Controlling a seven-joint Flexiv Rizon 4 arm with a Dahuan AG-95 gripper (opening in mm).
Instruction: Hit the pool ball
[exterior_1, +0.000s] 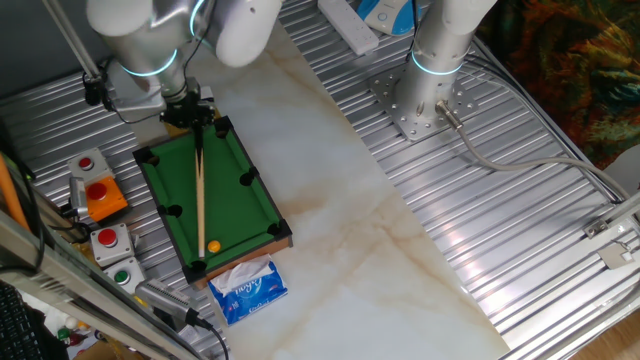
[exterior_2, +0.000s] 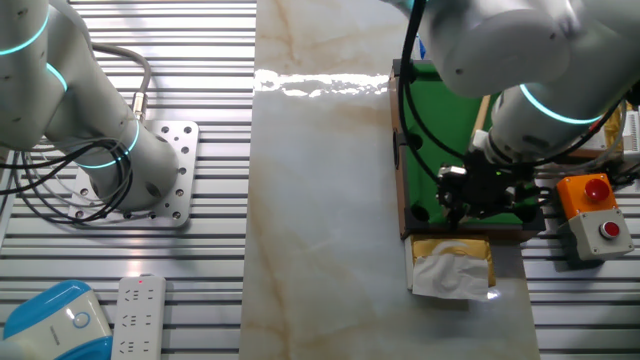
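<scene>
A green mini pool table (exterior_1: 225, 185) lies on the marble tabletop; it also shows in the other fixed view (exterior_2: 440, 110), mostly behind the arm. The tiny orange pool ball (exterior_1: 213, 246) rests near the table's near end, close to a corner pocket. My gripper (exterior_1: 196, 118) hangs over the far end, shut on a thin wooden cue stick (exterior_1: 200, 190) that runs down the felt. The cue's tip lies just left of the ball. In the other fixed view the arm (exterior_2: 478, 192) hides the ball and part of the cue.
A blue tissue pack (exterior_1: 248, 287) lies against the pool table's near end. Button boxes with red and green buttons (exterior_1: 98, 195) stand to its left. A second arm's base (exterior_1: 425, 100) is bolted at the back right. A power strip (exterior_2: 137, 315) lies on the slatted surface.
</scene>
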